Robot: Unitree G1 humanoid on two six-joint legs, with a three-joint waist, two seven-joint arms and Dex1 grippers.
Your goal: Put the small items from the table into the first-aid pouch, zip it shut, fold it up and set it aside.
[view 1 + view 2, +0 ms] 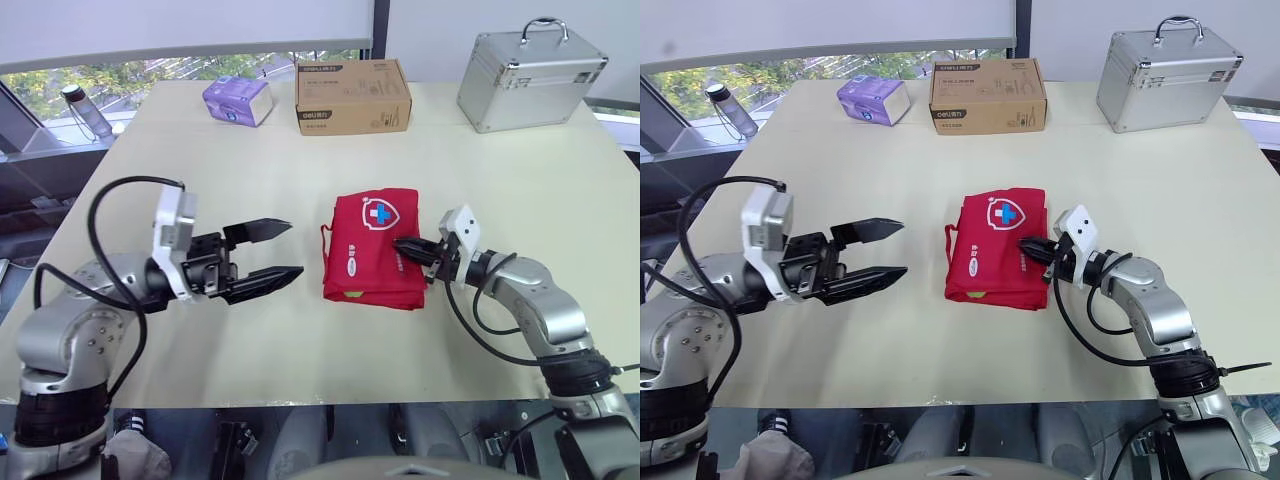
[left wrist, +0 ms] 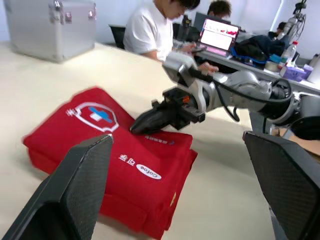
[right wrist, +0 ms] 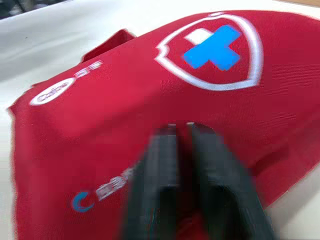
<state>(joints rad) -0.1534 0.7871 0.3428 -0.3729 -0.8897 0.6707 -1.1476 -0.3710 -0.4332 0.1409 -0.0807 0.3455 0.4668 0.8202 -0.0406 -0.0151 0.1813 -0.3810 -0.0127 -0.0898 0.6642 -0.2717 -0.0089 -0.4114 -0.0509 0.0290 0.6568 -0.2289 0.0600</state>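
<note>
The red first-aid pouch [image 1: 372, 250] lies folded on the beige table [image 1: 200, 160], its white shield and blue cross facing up. My right gripper [image 1: 398, 243] is shut, its tips resting on the pouch's top near the right edge; in the right wrist view the fingers [image 3: 160, 165] sit close together over the red fabric [image 3: 100, 125]. My left gripper [image 1: 296, 248] hovers open a short way left of the pouch, pointing at it. In the left wrist view its wide-apart fingers [image 2: 75, 190] frame the pouch [image 2: 100, 150] and the right gripper [image 2: 135, 129].
At the table's far edge stand a purple packet [image 1: 237, 100], a cardboard box [image 1: 352, 95] and a metal case [image 1: 530, 75]. A bottle [image 1: 88, 112] stands off the far left corner. People [image 2: 150, 30] sit at desks beyond the table's right side.
</note>
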